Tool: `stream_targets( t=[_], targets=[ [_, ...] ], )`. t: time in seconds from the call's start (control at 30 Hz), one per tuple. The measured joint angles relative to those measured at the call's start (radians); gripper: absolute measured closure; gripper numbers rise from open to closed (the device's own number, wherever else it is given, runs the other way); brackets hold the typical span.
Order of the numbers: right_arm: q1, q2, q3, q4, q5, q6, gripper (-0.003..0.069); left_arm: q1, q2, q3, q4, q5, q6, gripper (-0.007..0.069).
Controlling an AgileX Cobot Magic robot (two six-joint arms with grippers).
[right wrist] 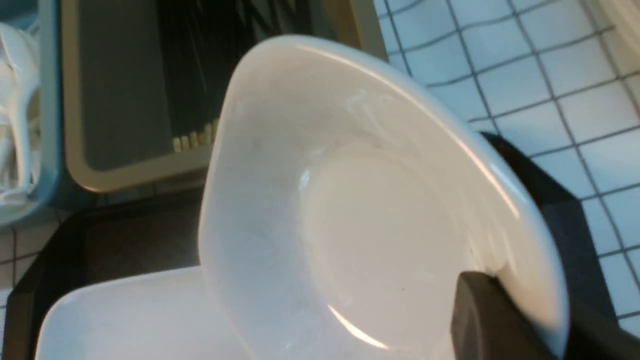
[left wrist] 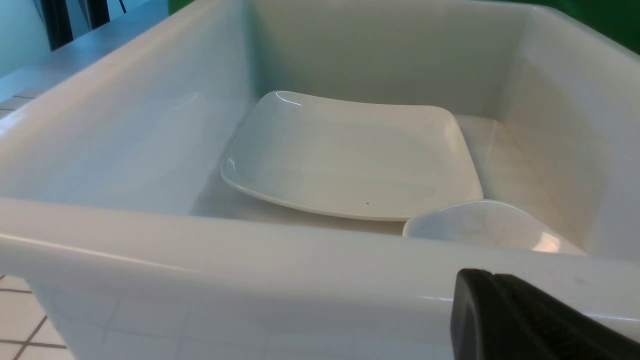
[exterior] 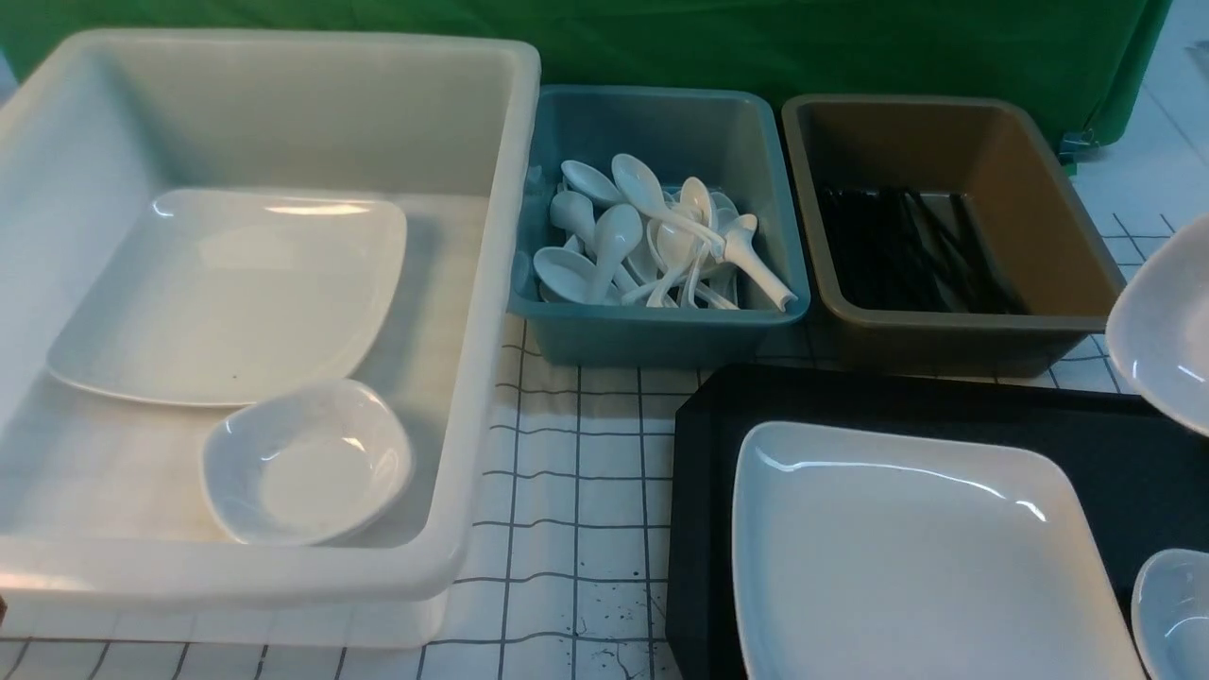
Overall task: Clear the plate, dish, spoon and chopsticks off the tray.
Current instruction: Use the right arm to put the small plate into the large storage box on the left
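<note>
My right gripper [right wrist: 525, 310] clamped on dish [right wrist: 360, 200] rim; dish tilted, airborne over tray [exterior: 718, 444] 2 o'clock corner; plate [exterior: 907, 557] flat on tray, close to 9 o'clock rim; left gripper [left wrist: 525, 320] outside white tub [left wrist: 200, 280] wall, shut.

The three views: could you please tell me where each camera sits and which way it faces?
Front view: between the arms, facing forward and down over the white tub, spoon bin, brown tub and tray; no arm shows.
Left wrist view: low outside the white tub, looking over its rim at the speckled plate; both left gripper fingers show, shut together.
Right wrist view: above the tray, looking down on the held dish; two right gripper fingers clamp its rim.
Shared: front and right wrist both show the held dish, brown tub and tray.
</note>
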Motion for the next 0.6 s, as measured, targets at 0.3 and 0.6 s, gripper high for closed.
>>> stream_targets(
  t=[0.3, 0.6],
  targets=[
    [0.001, -0.084, 0.000, 0.096, 0.044, 0.005, 0.0582, 0.000, 0.000, 0.000, 0.000, 0.000, 0.000, 0.0620],
    [0.225, -0.050, -0.005, 0.453, 0.086, -0.259, 0.0582, 0.000, 0.000, 0.000, 0.000, 0.000, 0.000, 0.0620]
  ],
)
